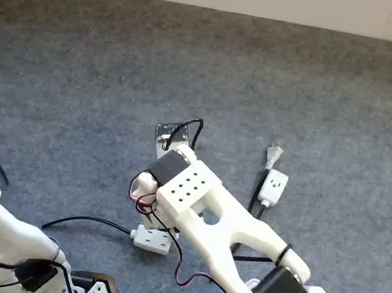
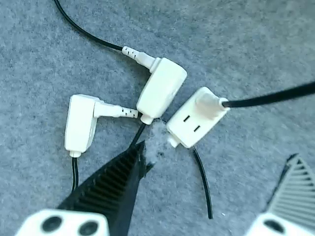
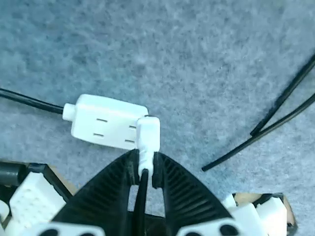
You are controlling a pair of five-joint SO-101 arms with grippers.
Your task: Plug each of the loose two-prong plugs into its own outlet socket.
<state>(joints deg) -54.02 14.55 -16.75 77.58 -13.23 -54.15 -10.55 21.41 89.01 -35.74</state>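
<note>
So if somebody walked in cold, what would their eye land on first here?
Most striking are the right arm's fingers, shut on a white plug right at the edge of a white outlet block, near the middle of the grey carpet. Next, the left arm's fingers stand open above a two-slot outlet lying among other white cord ends.

The plug (image 3: 147, 133) touches the outlet socket (image 3: 101, 120) on the carpet (image 3: 197, 59).
</note>
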